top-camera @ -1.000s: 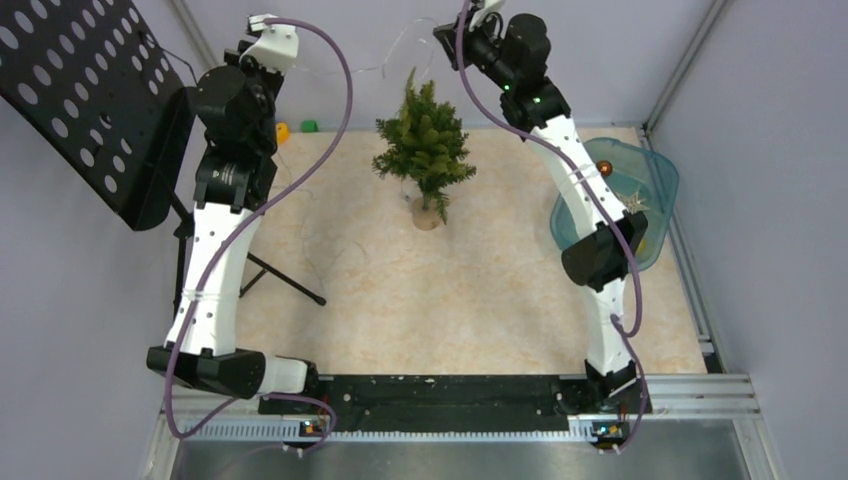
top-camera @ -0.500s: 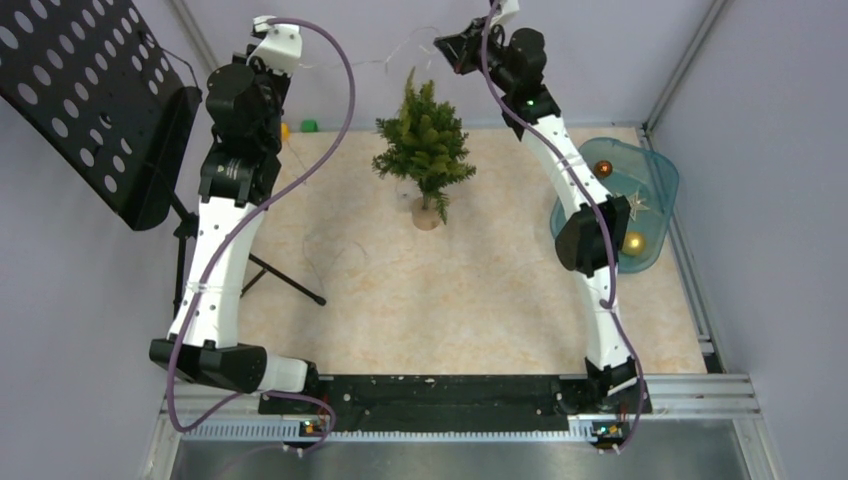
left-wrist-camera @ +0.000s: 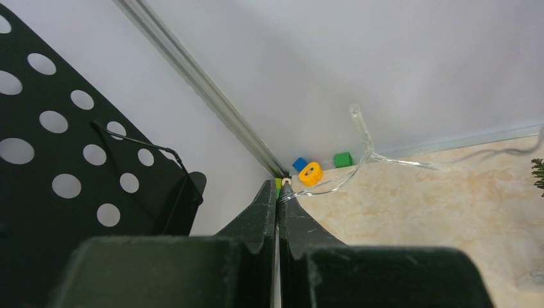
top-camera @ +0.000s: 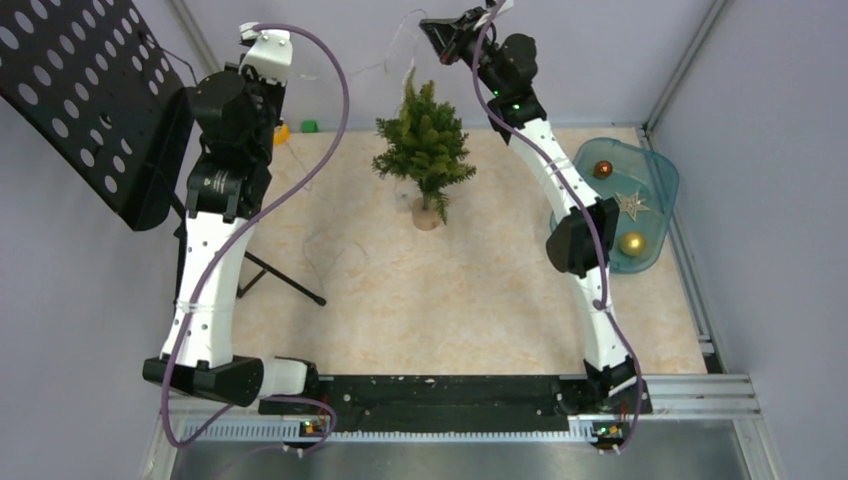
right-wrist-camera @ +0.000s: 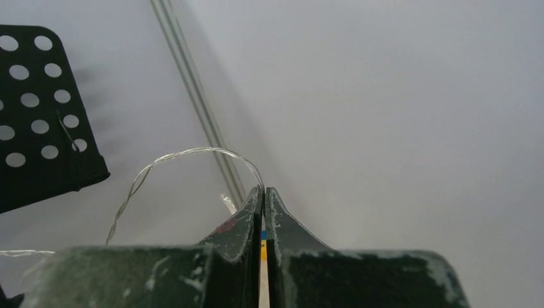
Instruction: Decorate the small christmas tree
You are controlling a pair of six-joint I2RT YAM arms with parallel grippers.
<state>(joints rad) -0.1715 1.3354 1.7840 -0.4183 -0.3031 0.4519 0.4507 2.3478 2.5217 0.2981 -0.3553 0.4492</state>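
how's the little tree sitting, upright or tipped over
Upright: the small christmas tree stands on its round base on the table, trunk vertical and tip up.

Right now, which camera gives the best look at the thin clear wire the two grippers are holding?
The left wrist view: the clear wire runs from the shut left gripper out over the table. The right wrist view shows only a loop at the shut right gripper. The top view shows just a faint strand between them.
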